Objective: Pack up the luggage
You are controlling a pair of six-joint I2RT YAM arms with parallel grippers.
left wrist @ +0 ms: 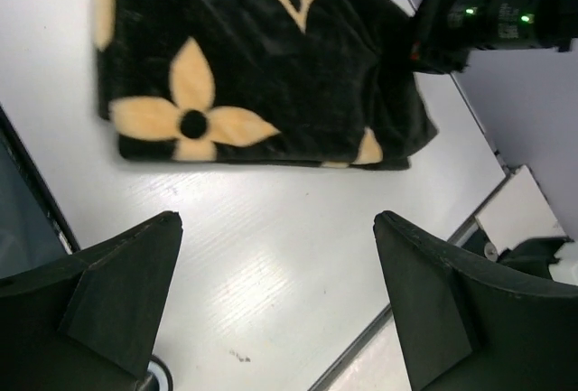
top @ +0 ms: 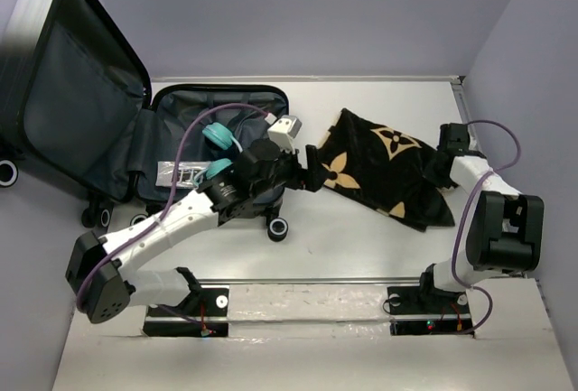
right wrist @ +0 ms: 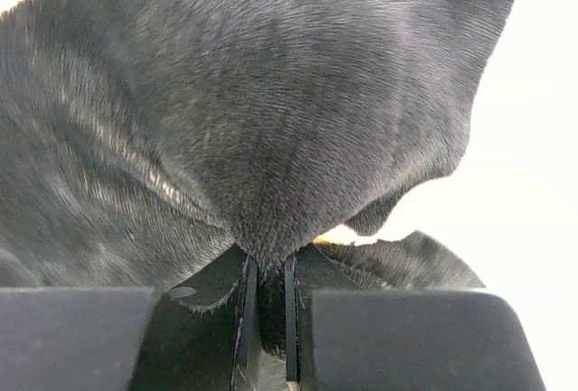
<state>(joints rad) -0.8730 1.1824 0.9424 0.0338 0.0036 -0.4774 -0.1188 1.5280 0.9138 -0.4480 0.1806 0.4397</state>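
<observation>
The luggage (top: 81,93) lies open at the left, its lid raised and its dark grey lining showing. A black cloth with tan flowers (top: 379,170) is spread on the table to its right. My left gripper (top: 305,167) hovers by the cloth's left edge. In the left wrist view it (left wrist: 277,219) is open over bare table, just short of the cloth (left wrist: 262,57). My right gripper (top: 441,163) is at the cloth's right edge. In the right wrist view it (right wrist: 269,260) is shut on a pinched fold of the cloth (right wrist: 271,102).
Teal headphones (top: 217,138) and a clear packet (top: 185,174) lie in the luggage's lower half. A luggage wheel (top: 277,227) sticks out near my left arm. Grey walls close in the table; a rail (top: 307,281) runs along its near edge.
</observation>
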